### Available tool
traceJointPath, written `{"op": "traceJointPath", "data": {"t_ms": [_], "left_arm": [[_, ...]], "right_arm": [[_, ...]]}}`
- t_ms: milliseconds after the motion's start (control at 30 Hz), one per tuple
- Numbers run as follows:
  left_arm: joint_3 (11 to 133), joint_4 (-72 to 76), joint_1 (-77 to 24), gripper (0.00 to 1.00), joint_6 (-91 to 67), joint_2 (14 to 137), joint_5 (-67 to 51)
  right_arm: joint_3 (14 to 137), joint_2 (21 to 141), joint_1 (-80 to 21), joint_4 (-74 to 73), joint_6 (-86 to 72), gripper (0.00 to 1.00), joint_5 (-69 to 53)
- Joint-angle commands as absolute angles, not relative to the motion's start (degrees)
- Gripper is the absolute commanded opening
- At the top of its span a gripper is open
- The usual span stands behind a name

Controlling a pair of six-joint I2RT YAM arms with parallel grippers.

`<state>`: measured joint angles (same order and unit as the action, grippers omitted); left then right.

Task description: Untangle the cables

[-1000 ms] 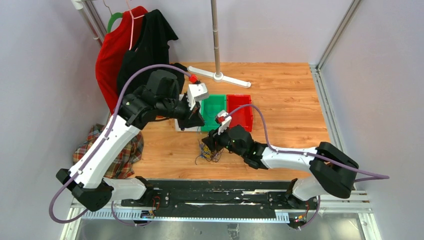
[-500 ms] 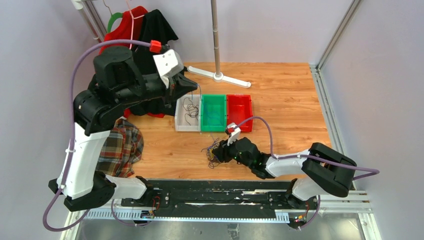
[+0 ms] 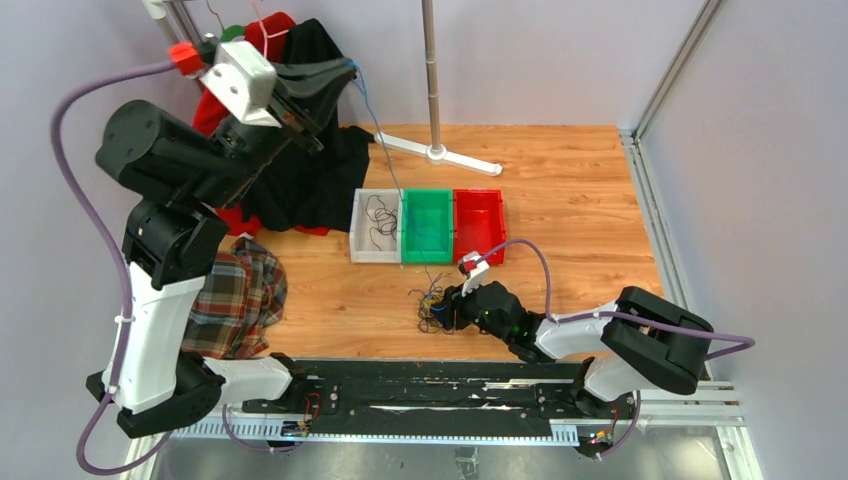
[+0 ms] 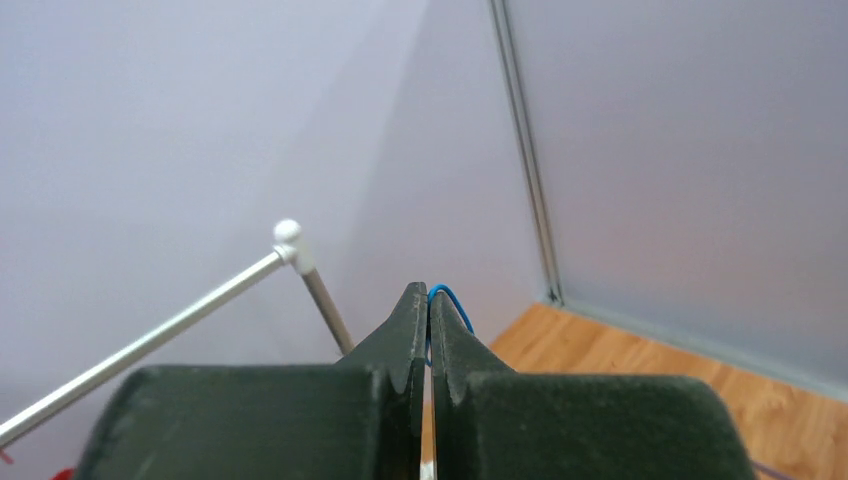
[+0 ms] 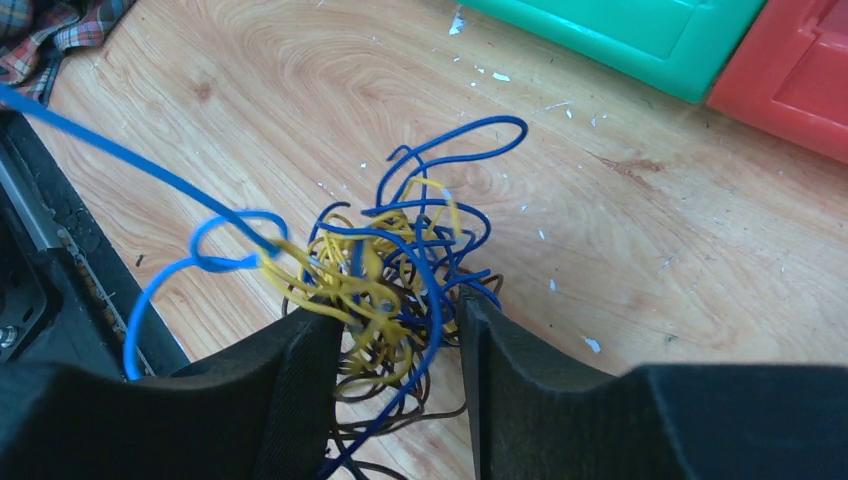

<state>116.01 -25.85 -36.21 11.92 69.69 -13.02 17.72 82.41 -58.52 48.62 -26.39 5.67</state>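
Pulling one strand free: the left gripper (image 4: 429,305), high and left of the green bin (image 3: 440,228), pinches the blue cable (image 5: 120,160). The right gripper (image 5: 395,315), just in front of the bin, clamps the tangle (image 5: 390,250). The next move probably calls for a steady lift.

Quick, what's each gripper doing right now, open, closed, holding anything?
Left gripper: closed on a blue cable.
Right gripper: jaws apart around the cable tangle; whether it grips cannot be told.

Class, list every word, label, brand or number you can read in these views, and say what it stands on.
None can be read.
The white bin, green bin, red bin and cables show no print.
Pale specks on the black base rail are too small to read as text.
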Motion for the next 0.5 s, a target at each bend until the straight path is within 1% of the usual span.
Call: {"op": "traceJointPath", "data": {"t_ms": [0, 100, 200, 300, 333, 400, 467], "left_arm": [[119.7, -9.0, -36.7, 0.01, 8.9, 70.3, -8.8], [122.7, -4.0, -36.7, 0.01, 8.8, 71.9, -8.4], [127.0, -2.8, -36.6, 0.01, 9.4, 74.0, -9.4], [129.5, 0.6, -36.7, 0.01, 11.0, 75.2, -9.1], [131.4, 1.0, -36.7, 0.01, 11.2, 76.1, -8.6], [134.9, 0.8, -36.7, 0.01, 11.7, 77.8, -8.7], [135.3, 1.1, -36.7, 0.01, 12.2, 78.0, -9.4]], "right_arm": [[16.9, 81.8, -59.2, 49.0, -26.9, 0.46, 7.3], [16.8, 81.7, -59.2, 48.7, -27.0, 0.46, 7.2], [16.7, 81.7, -59.2, 48.4, -27.2, 0.45, 7.1], [16.4, 81.9, -59.2, 48.3, -27.5, 0.41, 7.0], [16.4, 81.9, -59.2, 48.3, -27.5, 0.38, 7.0], [16.1, 81.9, -59.2, 48.2, -27.8, 0.27, 6.9], [16.0, 81.8, -59.2, 47.7, -27.9, 0.16, 7.3]]}}
